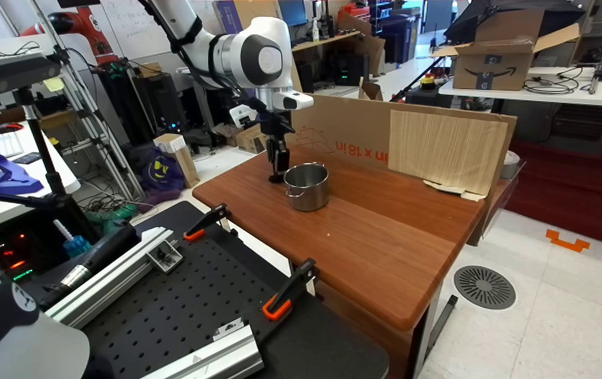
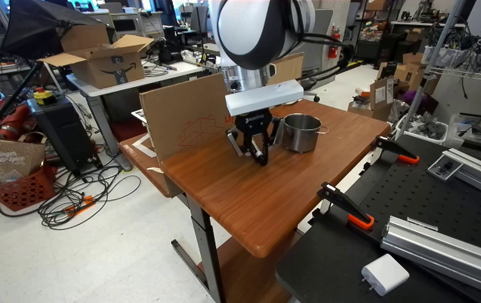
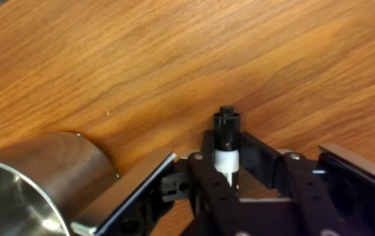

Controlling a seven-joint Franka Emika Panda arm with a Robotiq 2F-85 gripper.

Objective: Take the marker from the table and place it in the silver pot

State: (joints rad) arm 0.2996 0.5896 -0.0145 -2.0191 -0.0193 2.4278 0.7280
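One marker [image 3: 226, 144], clamped by the tool [image 3: 227, 142] just beside the silver pot [image 2: 300, 139], probably ready for lifting.

Gripped from both sides in the wrist view, with black end [image 3: 227, 127] pointing out beyond the fingertips [image 3: 254, 155]; touching the counter [image 2: 232, 198] or slightly above it, not possible to tell. For good result, raise straight up first, before any sideways move, because of the pot so near. Go higher than the pot, then stop above its middle, lower a little, and only after this release gently.
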